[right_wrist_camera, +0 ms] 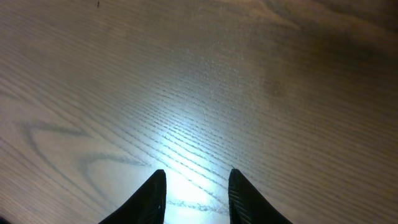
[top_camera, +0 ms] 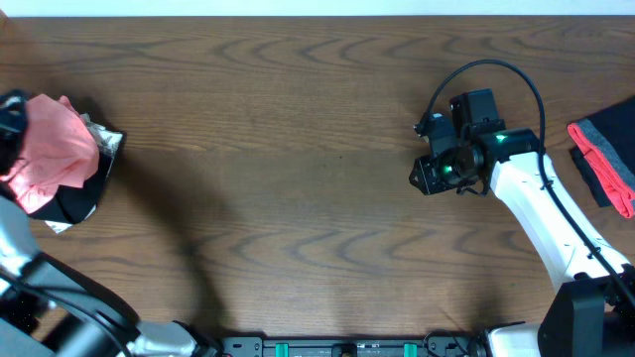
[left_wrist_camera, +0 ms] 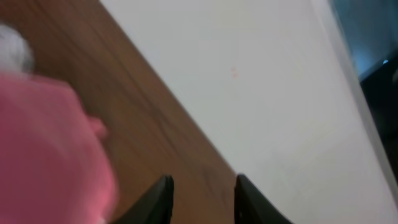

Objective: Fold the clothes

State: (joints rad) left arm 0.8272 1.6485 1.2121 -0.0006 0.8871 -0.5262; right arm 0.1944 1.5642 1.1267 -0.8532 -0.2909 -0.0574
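The salmon-pink thin-fabric T-shirt [top_camera: 50, 149] lies bunched at the far left edge of the brown wood-grain table [top_camera: 298, 149], heaped on a black and pale patterned cloth [top_camera: 89, 198], so nothing is spread for folding yet. The left gripper [left_wrist_camera: 202, 186] hangs just beside the pink heap, fingers apart with only wood between them, probably placed to seize the shirt and drag it to the middle. The right gripper [right_wrist_camera: 196, 180] waits over bare wood, fingers apart and empty, near a dark grey garment with red trim [top_camera: 603, 164]
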